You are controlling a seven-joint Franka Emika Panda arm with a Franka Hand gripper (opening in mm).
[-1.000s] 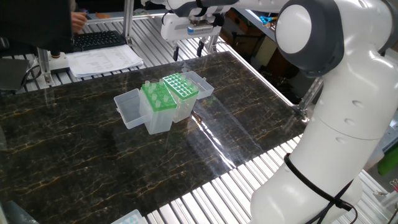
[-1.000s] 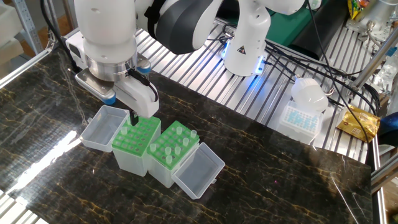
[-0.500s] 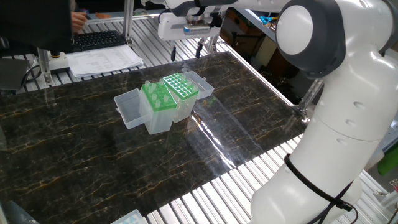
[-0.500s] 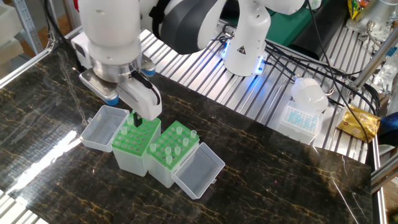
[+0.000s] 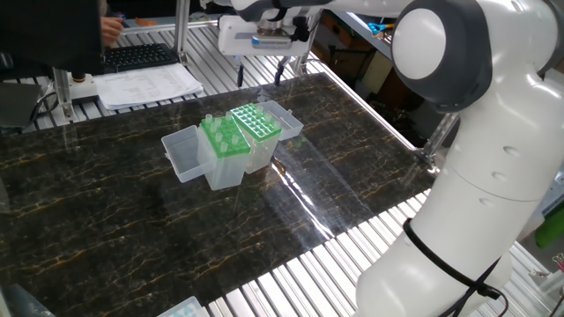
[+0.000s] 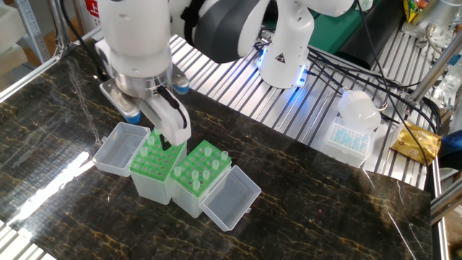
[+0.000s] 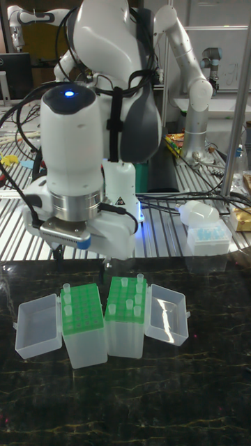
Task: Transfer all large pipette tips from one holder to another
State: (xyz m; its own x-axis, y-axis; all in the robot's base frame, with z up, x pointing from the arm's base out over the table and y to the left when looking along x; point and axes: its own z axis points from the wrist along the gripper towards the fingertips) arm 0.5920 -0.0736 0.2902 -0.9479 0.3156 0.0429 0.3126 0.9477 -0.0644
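Pipette tips (image 6: 204,162) stand upright in two green racks just below the gripper (image 6: 164,139), collars up so fingers can reach them from above. Most sit in one rack (image 6: 203,168); few in the other (image 6: 159,158). Whether the gripper is clenched, I cannot tell.

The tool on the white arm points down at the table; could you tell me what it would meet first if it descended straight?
Probably the green perforated top of the left clear tip box, below the tool; depth is unclear.
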